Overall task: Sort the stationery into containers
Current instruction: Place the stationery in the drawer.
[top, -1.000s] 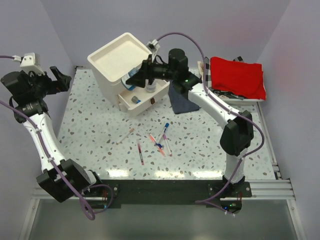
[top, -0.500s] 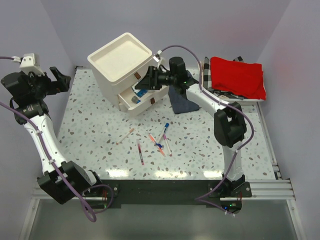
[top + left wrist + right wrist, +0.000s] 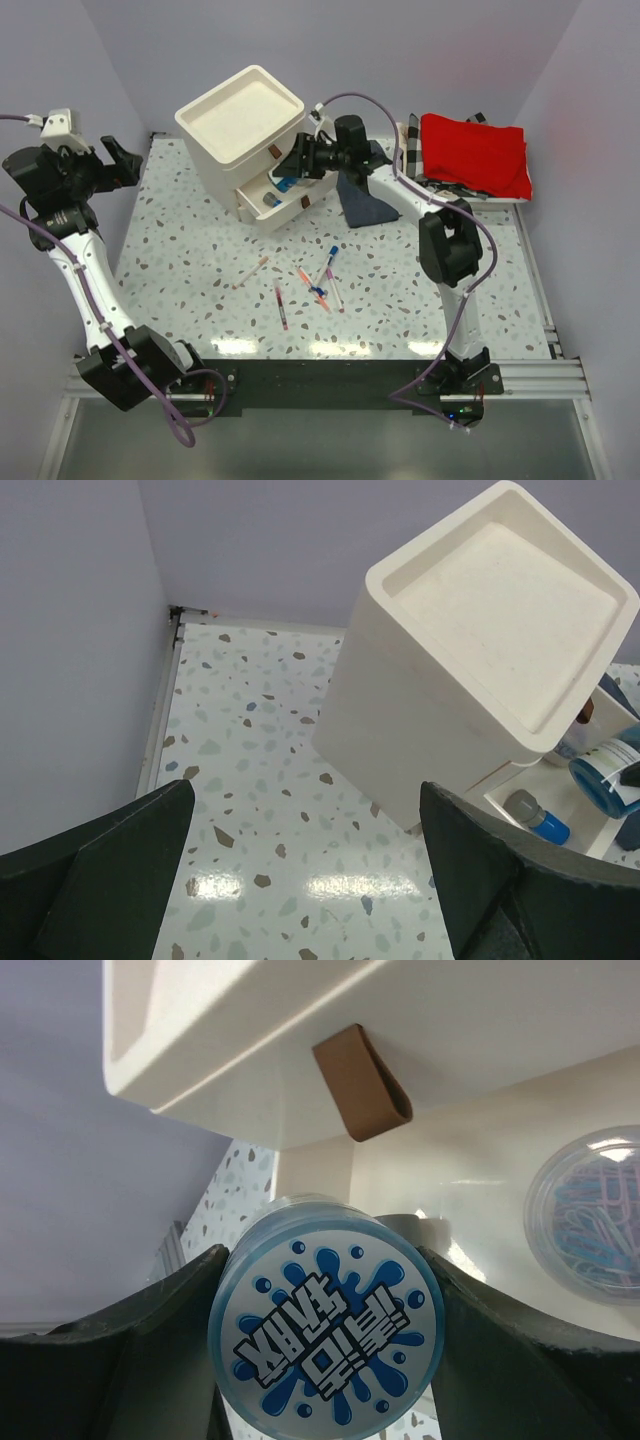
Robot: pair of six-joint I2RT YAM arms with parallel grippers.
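Holding entry, right arm.

- Right gripper (image 3: 327, 1295): jaws part-way spread and closed on a round blue-and-white plastic roll (image 3: 325, 1338) with a splash-print face. One dark finger (image 3: 150, 1330) pressed against each side of its rim. Gripped across the width, judged so that it could be set down flat.
- Just ahead of and under the roll: open cream-white plastic drawer (image 3: 470, 1170). The roll hung at its mouth, not yet released.
- Inside that drawer, off to the gripper's side: clear round box of paper clips (image 3: 590, 1205), apart from the roll.
- Just above: small brown pull tab (image 3: 362, 1082) on the shut top drawer, with the roll passing beneath it.
- Below: lower drawer (image 3: 262, 212), the same open one, with a blue-capped grey stick (image 3: 537, 815) lying in it.
- Enclosing both: cream-white boxy two-drawer unit (image 3: 218, 165) with a tray-like top.
- Well behind the gripper, on the speckled table (image 3: 180, 250): thin red, pink and blue-capped pens (image 3: 318, 288), loose and unsorted.
- Farthest: left gripper (image 3: 305, 855), jaws at full spread with nothing in them. Parked well clear of the unit, likely to leave room.
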